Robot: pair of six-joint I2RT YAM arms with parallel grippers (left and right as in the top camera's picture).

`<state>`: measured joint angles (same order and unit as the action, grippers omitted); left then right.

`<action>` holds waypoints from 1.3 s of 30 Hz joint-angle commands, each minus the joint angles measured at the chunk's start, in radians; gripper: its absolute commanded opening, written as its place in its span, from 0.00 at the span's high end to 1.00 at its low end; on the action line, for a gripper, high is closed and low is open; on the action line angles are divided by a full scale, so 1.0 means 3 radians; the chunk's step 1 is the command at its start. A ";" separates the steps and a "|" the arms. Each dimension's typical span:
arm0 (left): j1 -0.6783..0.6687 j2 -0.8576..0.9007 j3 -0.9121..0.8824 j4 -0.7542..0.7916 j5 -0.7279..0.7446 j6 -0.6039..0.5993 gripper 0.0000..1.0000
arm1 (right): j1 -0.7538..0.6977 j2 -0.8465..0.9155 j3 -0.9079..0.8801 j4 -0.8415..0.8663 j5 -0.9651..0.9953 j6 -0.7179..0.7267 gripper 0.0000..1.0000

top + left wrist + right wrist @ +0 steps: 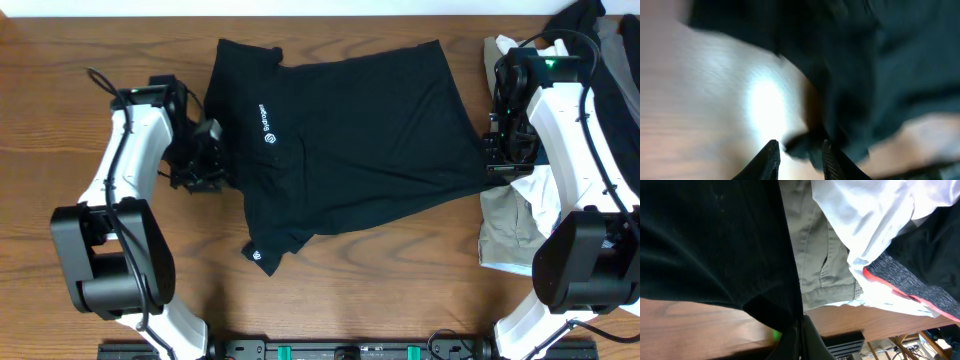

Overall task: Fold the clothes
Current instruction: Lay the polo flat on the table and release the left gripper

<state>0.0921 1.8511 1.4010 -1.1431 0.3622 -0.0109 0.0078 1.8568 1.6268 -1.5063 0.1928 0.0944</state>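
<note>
The clothes, a black polo shirt [340, 140] with white chest lettering [266, 120], lie spread across the middle of the wooden table [400, 270], collar end to the left. My left gripper [208, 165] sits at the shirt's left edge. In the blurred left wrist view it [799, 152] is open, with dark cloth [880, 75] just past the tips and against the right finger. My right gripper [497, 158] is at the shirt's right edge. The right wrist view shows it [801, 325] shut on a pinch of the black fabric [710, 240].
A pile of beige and white garments [515, 215] lies by the right arm, with a black garment with a red-and-grey band [910, 280] beside it. More dark cloth [600, 40] is at the back right corner. The table's right edge [890, 317] is close.
</note>
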 commanded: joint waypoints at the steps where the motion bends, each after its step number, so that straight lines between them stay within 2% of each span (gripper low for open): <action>1: 0.0056 -0.0092 0.0024 0.0177 -0.0544 -0.0305 0.69 | -0.0025 -0.0046 -0.0014 0.0011 0.0067 0.0006 0.99; 3: 0.0080 -0.0089 0.0010 0.0295 -0.0752 -0.0436 0.59 | -0.0025 -0.0046 -0.0014 0.0010 0.0067 0.0006 0.99; 8: 0.0104 -0.0014 -0.0022 0.0520 -0.0738 -0.0440 0.53 | -0.0025 -0.0046 -0.0014 0.0009 0.0065 0.0006 0.99; 22: 0.0148 0.0655 -0.0023 0.1043 -0.0724 -0.0287 0.52 | -0.0025 -0.0046 -0.0014 0.0009 0.0055 0.0006 0.99; 24: 0.0146 0.0698 -0.0023 0.1050 -0.0688 -0.0251 0.57 | -0.0025 -0.0046 -0.0014 0.0010 0.0055 0.0006 0.99; 26: 0.0148 0.0718 -0.0023 0.1050 -0.0633 -0.0239 0.86 | -0.0025 -0.0046 -0.0014 0.0011 0.0055 0.0006 0.99; 27: 0.0148 0.0721 -0.0023 0.1052 -0.0624 -0.0240 0.94 | -0.0025 -0.0046 -0.0014 0.0013 0.0055 0.0006 0.99; 39: 0.0340 0.0406 0.0271 0.1069 -0.0633 -0.0243 0.94 | -0.0025 -0.0046 -0.0014 0.0025 0.0055 0.0005 0.99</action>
<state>0.1577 2.0464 1.4181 -0.8333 0.1753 -0.0963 0.0078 1.8568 1.6264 -1.4986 0.1951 0.0944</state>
